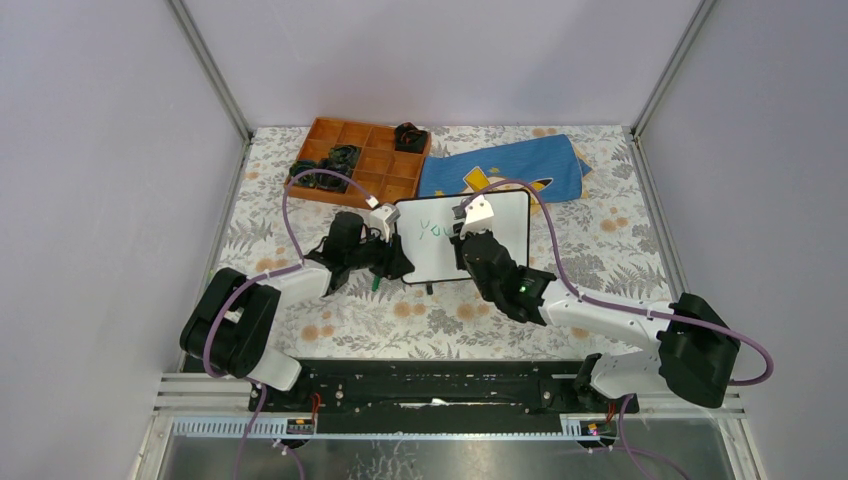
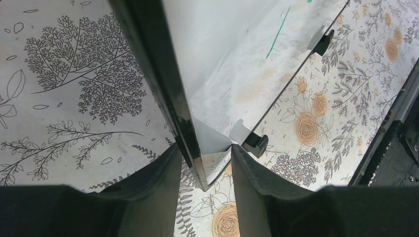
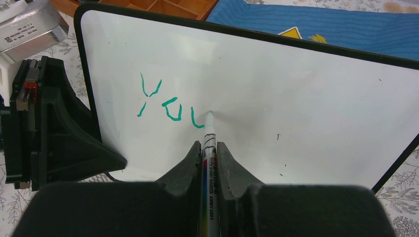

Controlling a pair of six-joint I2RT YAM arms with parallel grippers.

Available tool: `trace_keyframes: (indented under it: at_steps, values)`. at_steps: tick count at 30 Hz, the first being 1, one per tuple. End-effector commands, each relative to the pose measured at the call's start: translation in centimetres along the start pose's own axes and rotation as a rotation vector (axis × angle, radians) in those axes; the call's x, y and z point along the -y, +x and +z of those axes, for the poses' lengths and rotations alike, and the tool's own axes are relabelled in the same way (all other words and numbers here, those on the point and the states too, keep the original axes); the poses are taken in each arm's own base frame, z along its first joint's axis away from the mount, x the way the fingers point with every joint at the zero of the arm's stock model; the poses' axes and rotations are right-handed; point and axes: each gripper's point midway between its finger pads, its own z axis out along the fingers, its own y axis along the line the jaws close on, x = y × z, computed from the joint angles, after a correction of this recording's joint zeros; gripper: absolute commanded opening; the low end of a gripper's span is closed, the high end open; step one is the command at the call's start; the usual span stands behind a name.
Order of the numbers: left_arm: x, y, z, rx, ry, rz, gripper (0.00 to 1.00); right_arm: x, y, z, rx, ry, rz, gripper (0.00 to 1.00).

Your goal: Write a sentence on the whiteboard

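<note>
From above, the right gripper [image 1: 472, 238] is just right of the green writing [image 3: 168, 106] on the whiteboard [image 1: 510, 225]. The right wrist view shows "You", with its last letter half drawn, and that view cuts off the board's lower right corner. The board sits mid-table on a floral cloth [image 1: 600, 250]. The right jaws pinch a marker [image 3: 209, 129], its tip on the board. The left gripper [image 2: 205, 160] clamps the board's left edge. Behind the board lie a blue cloth [image 1: 505, 165] and an orange tray [image 1: 360, 160], whose dark contents are unclear.

Marker [image 3: 208, 158], tip on whiteboard [image 3: 306, 98]
</note>
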Motion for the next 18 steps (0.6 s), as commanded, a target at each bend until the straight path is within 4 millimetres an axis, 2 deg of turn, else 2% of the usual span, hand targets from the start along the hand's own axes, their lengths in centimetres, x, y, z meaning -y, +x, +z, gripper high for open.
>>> trace_keyframes:
  at_steps: [1,6,11,15,18]
  values:
    - [0.1,-1.5,0.3,0.027,-0.006,0.051,0.48,0.1,-2.9,0.3,0.063,0.019,0.036,0.00]
    - [0.1,-1.4,0.3,0.026,-0.007,0.051,0.48,0.2,-3.0,-0.3,0.070,0.002,0.047,0.00]
    - [0.1,-1.6,0.2,0.030,-0.009,0.055,0.48,0.1,-4.1,-2.0,0.107,-0.068,0.089,0.00]
    - [0.0,-1.5,0.2,0.027,-0.011,0.053,0.48,1.3,-4.5,-2.9,0.112,-0.037,0.085,0.00]
    - [0.1,-1.6,0.2,0.032,-0.012,0.056,0.48,2.2,-4.0,-2.8,0.092,0.003,0.066,0.00]
